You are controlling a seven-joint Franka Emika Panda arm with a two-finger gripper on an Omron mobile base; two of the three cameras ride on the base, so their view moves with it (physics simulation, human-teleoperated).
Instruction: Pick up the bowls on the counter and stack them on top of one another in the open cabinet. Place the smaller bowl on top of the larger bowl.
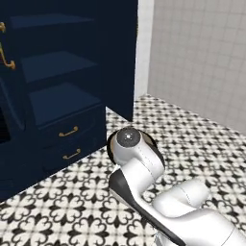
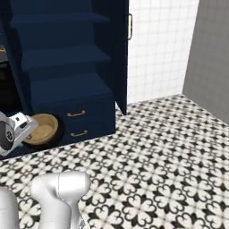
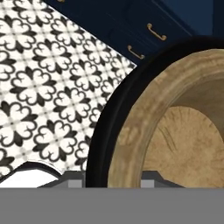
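Two bowls, nested, in carriage toward cabinet (image 2: 67, 58).
Smaller bowl (image 3: 183, 131) inside larger bowl (image 3: 109, 127); pincer state I cannot tell; next, I judge, shelf placement.

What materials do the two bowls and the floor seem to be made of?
Smaller bowl: probably wood, matte, with tan grain marks. Larger bowl: a black, smooth rim, perhaps ceramic or plastic; unclear. Floor: likely tile, with a repeating black-and-white pattern.

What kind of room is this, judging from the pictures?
Probably a kitchen or pantry corner. A tall navy cabinet with open shelves and brass-handled drawers stands on a black-and-white patterned tile floor against white tiled walls. A tan bowl sits nested in a black bowl.
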